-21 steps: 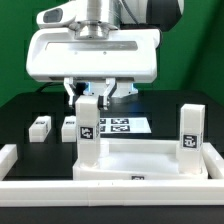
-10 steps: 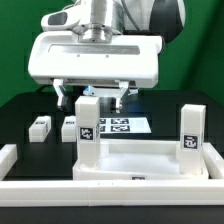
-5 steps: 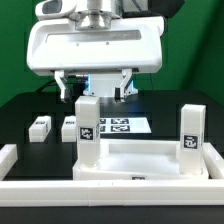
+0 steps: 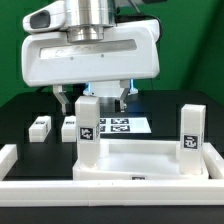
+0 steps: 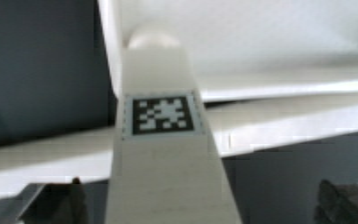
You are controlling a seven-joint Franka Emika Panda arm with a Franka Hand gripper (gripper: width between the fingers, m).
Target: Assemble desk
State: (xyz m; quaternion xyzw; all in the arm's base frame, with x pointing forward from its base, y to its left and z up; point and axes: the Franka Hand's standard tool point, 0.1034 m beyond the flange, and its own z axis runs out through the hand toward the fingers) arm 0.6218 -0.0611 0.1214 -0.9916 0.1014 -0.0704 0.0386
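White plastic desk top (image 4: 150,158), a wide tray with a raised rim, lies near-centre on the black tabletop (image 4: 20,105). Two white block legs stand upright at its corners: left upright leg (image 4: 88,125) on the exterior view's left, right upright leg (image 4: 190,130) on the exterior view's right. My read: the top lies underside-up so the legs go in from above.

Two loose legs (image 4: 40,127) (image 4: 68,127) lie flat on the tabletop, further to the exterior view's left, probably parked until needed.

Pincer (image 4: 95,103) hangs directly over the left upright leg, jaws wide and holding nothing. Its fingers (image 4: 67,100) straddle the leg's top without touching. The wrist view agrees: leg centred, dark fingertips (image 5: 51,200) clear on both sides. Likely lined up to grip and seat that leg.

Labels: each leg carries a black-and-white square tag (image 5: 158,115). The marker board (image 4: 120,127), just beyond the desk top, carries several. These are patterns only, with no readable text or brand.
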